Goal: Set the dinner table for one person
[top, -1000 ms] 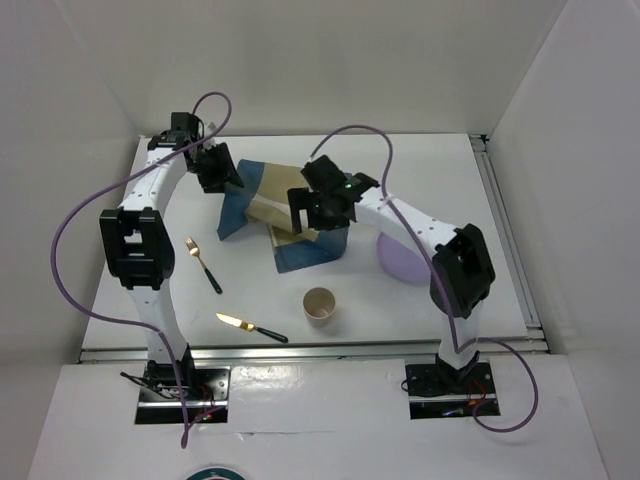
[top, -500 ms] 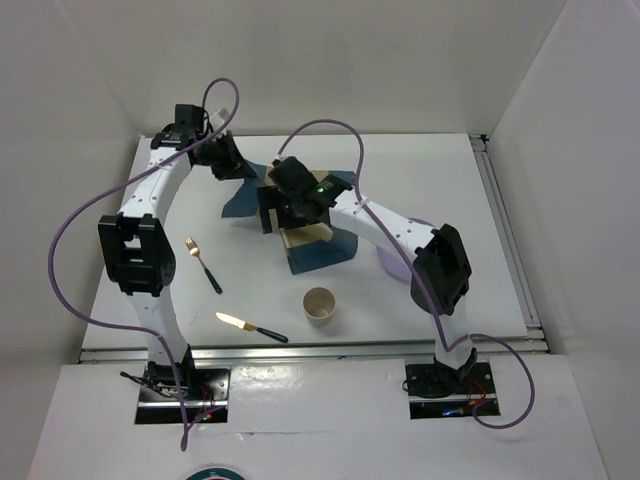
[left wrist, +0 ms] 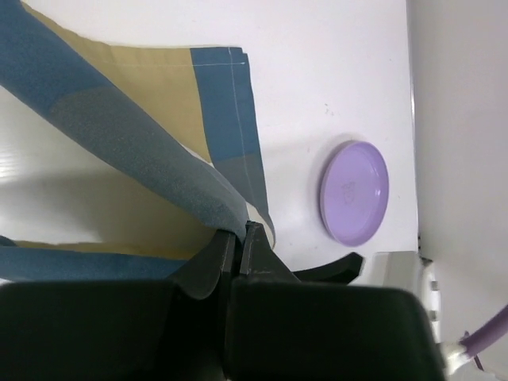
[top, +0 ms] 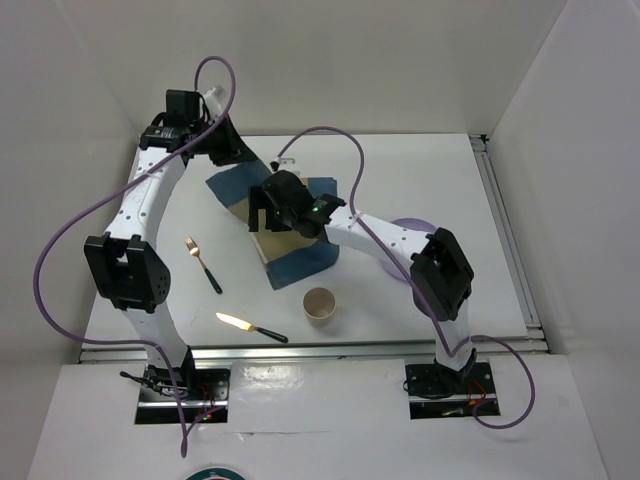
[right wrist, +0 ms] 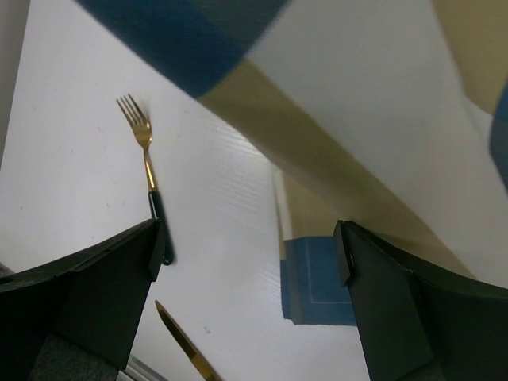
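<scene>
The blue-and-tan placemat lies partly folded on the white dinner table. Its far-left corner is lifted, and my left gripper is shut on it. The left wrist view shows the cloth pinched between the closed jaws of that left gripper. My right gripper hovers open over the placemat's left side. In the right wrist view the right gripper holds nothing, with the placemat's blue corner below it. A gold fork and a gold knife lie to the left front.
A paper cup stands near the front, just below the placemat. A purple plate sits to the right, partly hidden by the right arm, and it shows whole as the purple plate in the left wrist view. Metal rails line the table's right edge.
My left gripper has shut on the placemat's corner and lifted it up and toward the back. The right arm swung left over the cloth, staying open. The placemat has shifted left.
</scene>
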### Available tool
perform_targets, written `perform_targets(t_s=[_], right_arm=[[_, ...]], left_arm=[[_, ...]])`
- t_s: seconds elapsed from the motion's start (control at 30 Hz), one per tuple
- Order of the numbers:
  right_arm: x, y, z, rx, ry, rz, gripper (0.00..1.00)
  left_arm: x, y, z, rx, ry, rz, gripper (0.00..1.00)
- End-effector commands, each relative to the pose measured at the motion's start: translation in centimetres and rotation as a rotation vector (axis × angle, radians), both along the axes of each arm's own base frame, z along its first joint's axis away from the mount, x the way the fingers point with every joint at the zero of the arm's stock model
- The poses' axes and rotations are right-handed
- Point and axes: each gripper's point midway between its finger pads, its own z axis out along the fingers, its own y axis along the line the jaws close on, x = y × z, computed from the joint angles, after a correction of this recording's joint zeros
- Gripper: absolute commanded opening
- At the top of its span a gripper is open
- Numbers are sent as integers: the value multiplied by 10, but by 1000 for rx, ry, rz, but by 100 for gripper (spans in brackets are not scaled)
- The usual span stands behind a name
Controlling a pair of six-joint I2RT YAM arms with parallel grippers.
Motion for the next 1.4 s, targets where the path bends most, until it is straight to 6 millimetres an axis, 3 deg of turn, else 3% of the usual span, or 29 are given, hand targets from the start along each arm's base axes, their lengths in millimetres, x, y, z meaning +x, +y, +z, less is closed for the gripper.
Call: perform_targets(t_s=[0.0,0.1,0.17,0.27,0.4,0.53,0.6,0.73,0.77,0.83,0.93,1.03,1.07,1.1,1.13,1.17,1.2,1.23,1.27,1.3,1.33,1.37], right_arm=[[17,-40,33,31,-42,-147,100],[22,-82,15,-106,-41,-181,100],[24,-92,0,-194,-37,-156,100],[28,-104,-6,-317,-80,-111,100],[31,-89,-9,-333,-124,20,100],[51,-70,-9,-310,-229,119,99],[49,-55,-15,-264,-242,237,94],[53,-51,-18,-198,-195,311,51],[56,-54,-18,-184,-187,317,28],[60,-62,-18,-173,-169,266,0],[89,-103,-3,-198,-186,103,0],[116,-127,31,-163,-241,32,0],[134,-141,34,-162,-255,4,0],[149,-144,60,-137,-301,-20,0],[161,-147,70,-137,-331,-19,0],[178,-154,57,-152,-316,-28,0],[194,-153,86,-123,-363,-39,5],[206,-157,88,-128,-358,-51,25],[225,-161,55,-153,-293,-51,87],[230,-165,88,-145,-311,-62,100],[231,-164,85,-145,-287,-66,100],[232,-172,81,-150,-260,-80,100]], left_arm=[[3,17,39,19,-95,74,0],[7,18,46,19,-113,75,0],[8,16,44,14,-104,68,0],[10,16,40,15,-95,67,0],[9,13,44,9,-108,47,0],[6,11,48,-3,-107,30,0],[6,11,51,-3,-116,30,0],[7,16,50,10,-110,30,0],[8,17,49,17,-111,39,0],[7,17,51,17,-111,39,0],[6,17,53,17,-111,39,0],[-3,14,55,-7,-97,34,0],[-2,14,57,-18,-111,41,0],[-13,10,53,-43,-95,26,0],[-16,9,52,-67,-83,43,0],[-18,-4,56,-90,-118,17,0],[-29,-8,45,-102,-86,41,6],[-33,-11,39,-103,-85,48,27],[-39,-21,35,-105,-91,25,51],[-41,-23,22,-108,-75,34,72],[-44,-23,18,-107,-65,34,91],[-44,-23,18,-100,-71,29,96]])
